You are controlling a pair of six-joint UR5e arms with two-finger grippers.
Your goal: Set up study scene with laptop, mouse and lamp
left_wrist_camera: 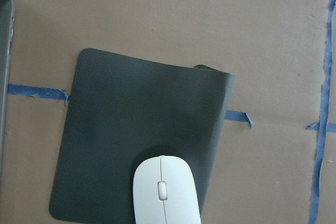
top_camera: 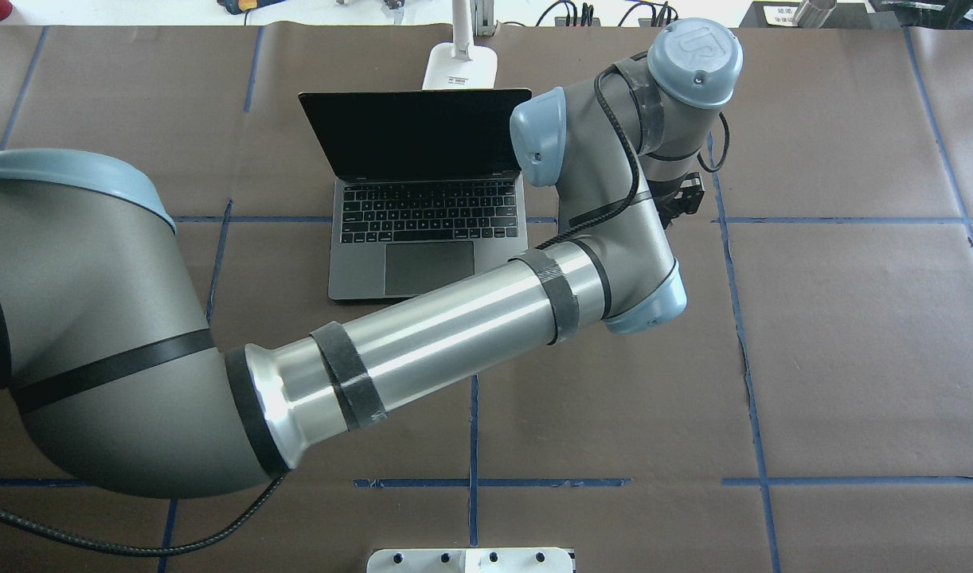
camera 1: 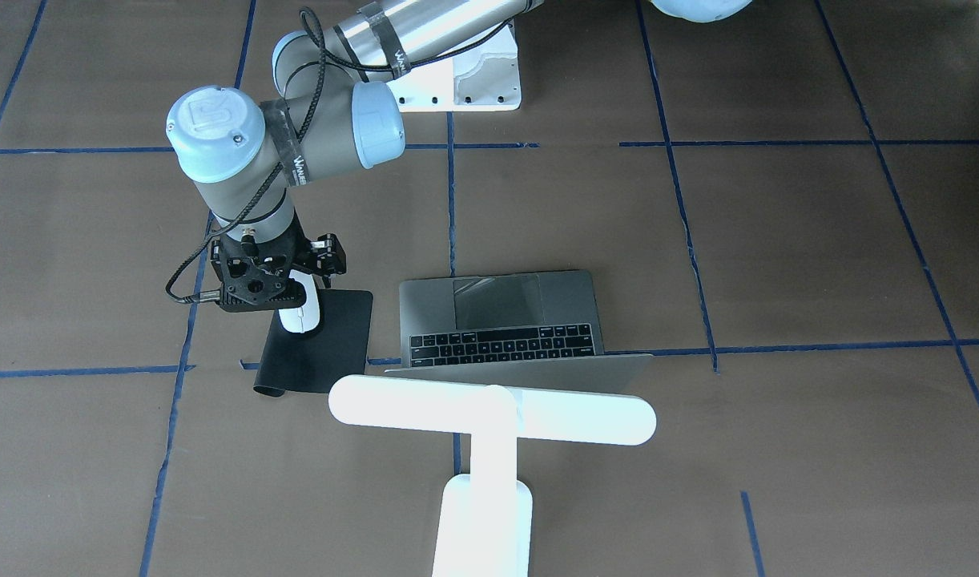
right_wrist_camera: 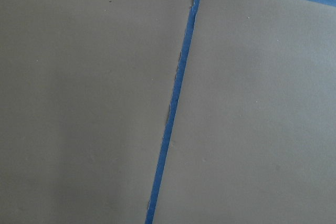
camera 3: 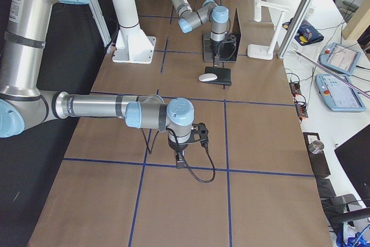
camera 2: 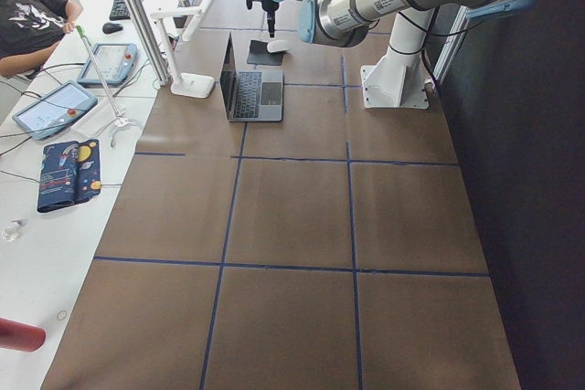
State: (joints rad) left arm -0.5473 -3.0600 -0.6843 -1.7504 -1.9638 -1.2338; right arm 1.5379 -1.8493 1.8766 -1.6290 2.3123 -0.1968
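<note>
The grey laptop (camera 1: pixel 497 312) (top_camera: pixel 427 215) stands open at mid-table, its dark screen upright. Behind it rises the white T-shaped lamp (camera 1: pixel 489 421) (top_camera: pixel 460 64). The white mouse (camera 1: pixel 304 316) (left_wrist_camera: pixel 165 192) lies on the near edge of a black mat (camera 1: pixel 325 344) (left_wrist_camera: pixel 131 129) beside the laptop. My left gripper (camera 1: pixel 277 272) reaches across and hovers just above the mouse, apart from it, its fingers spread open. My right gripper (camera 3: pixel 181 157) hangs over bare table far from these things; whether it is open or shut I cannot tell.
A white pedestal (camera 1: pixel 465 80) (top_camera: pixel 470 559) is bolted at the robot's side of the table. Blue tape lines (right_wrist_camera: pixel 176 103) cross the brown surface. A side bench (camera 2: pixel 55 180) carries tablets and a pouch, with a person (camera 2: pixel 27 25) seated there.
</note>
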